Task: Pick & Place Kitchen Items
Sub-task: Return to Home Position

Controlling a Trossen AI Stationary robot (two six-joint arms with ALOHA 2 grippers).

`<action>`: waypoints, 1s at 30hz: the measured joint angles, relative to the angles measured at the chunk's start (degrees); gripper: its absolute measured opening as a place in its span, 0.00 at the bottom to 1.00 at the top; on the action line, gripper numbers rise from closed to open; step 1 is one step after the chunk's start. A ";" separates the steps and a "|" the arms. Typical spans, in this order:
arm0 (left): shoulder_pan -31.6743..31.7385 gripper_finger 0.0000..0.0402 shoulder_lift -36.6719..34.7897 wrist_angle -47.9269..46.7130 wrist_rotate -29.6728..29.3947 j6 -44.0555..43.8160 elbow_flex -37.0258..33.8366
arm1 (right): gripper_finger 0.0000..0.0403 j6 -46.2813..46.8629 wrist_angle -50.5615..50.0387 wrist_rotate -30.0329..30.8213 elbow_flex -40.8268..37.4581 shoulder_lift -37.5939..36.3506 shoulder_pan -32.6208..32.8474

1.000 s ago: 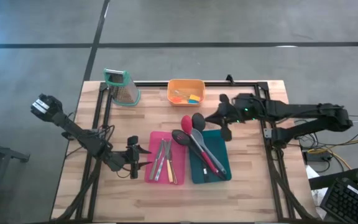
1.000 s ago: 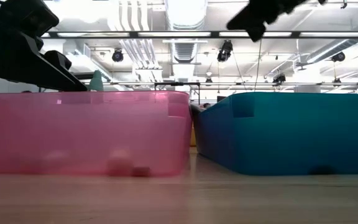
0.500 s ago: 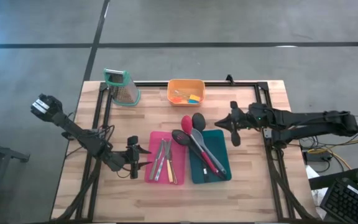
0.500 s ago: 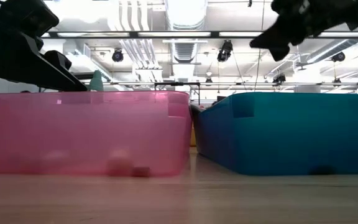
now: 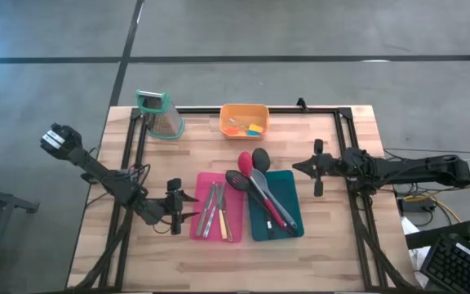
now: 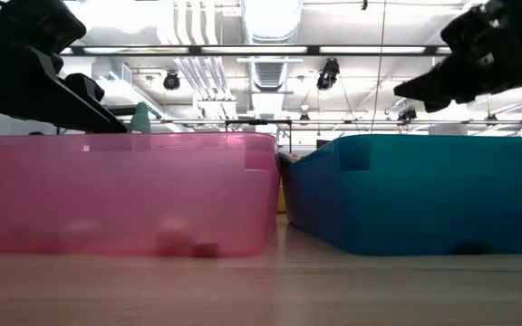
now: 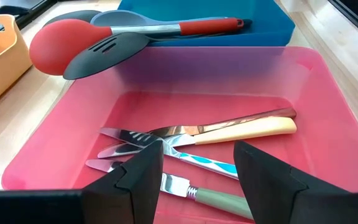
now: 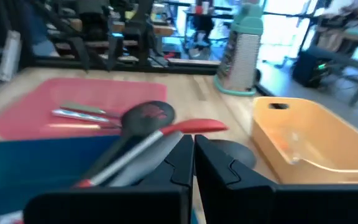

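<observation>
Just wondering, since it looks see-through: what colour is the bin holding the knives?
Translucent pink; the bin shows best in the left wrist view.

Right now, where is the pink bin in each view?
High view: pink bin, lower centre of table.
Low view: pink bin fills the left half.
Left wrist view: pink bin straight ahead of the left gripper, knives inside.
Right wrist view: pink bin beyond the teal bin.
Shared landmark: teal bin beside it everywhere.

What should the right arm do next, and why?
Probably draw the right hand back toward its own table edge: it hangs shut and empty beside the teal bin, and the knives and spoons already lie in bins.
</observation>
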 joint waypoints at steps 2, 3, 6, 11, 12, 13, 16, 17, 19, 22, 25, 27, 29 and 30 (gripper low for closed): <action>0.01 0.50 0.00 -0.02 0.00 0.00 0.00 | 0.02 -1.87 0.01 1.03 -1.66 -1.76 0.00; -0.01 0.50 0.00 -0.02 0.00 0.00 0.00 | 0.02 -2.14 -0.29 1.17 -2.71 -2.55 0.00; 0.01 0.50 0.00 -0.02 0.00 0.00 0.00 | 0.02 -1.70 -0.17 1.13 -5.59 -3.75 0.00; 0.01 0.50 -0.02 -0.02 0.00 0.00 0.00 | 0.02 1.75 -6.40 1.11 -7.81 -4.71 0.00; 0.01 0.50 -0.02 -0.02 0.00 0.00 0.00 | 0.02 2.50 -7.82 1.11 -7.81 -4.81 0.00; 0.01 0.50 -0.02 -0.02 0.00 0.00 0.00 | 0.02 2.98 -9.25 1.10 -7.81 -4.83 0.00; 0.01 0.50 -0.02 -0.02 -0.01 -0.01 0.00 | 0.02 4.66 -13.18 1.09 -7.81 -6.48 0.00; 0.01 0.50 -0.02 -0.01 0.00 -0.01 0.00 | 0.02 5.34 -13.13 1.08 -7.81 -7.00 -0.01; 0.00 0.50 -0.02 0.01 -0.01 -0.02 0.00 | 0.02 5.47 -13.23 1.07 -7.81 -8.95 0.00; -0.02 0.50 -0.02 -0.04 0.00 -0.02 0.00 | 0.02 5.20 -13.12 1.06 -7.81 -12.69 0.00; 0.00 0.50 -0.02 -0.04 0.00 -0.01 0.00 | 0.02 5.47 -13.14 1.06 -7.81 -16.61 0.00; -0.02 0.50 -0.02 -0.04 0.00 0.00 0.00 | 0.02 5.46 -13.08 1.06 -7.81 -18.76 0.00; -0.01 0.50 -0.02 -0.04 0.00 0.00 0.00 | 0.02 5.50 -13.11 1.06 -7.81 -20.20 0.00; -0.02 0.50 -0.02 -0.02 0.00 0.00 0.00 | 0.02 5.47 -13.13 1.06 -7.81 -20.69 0.00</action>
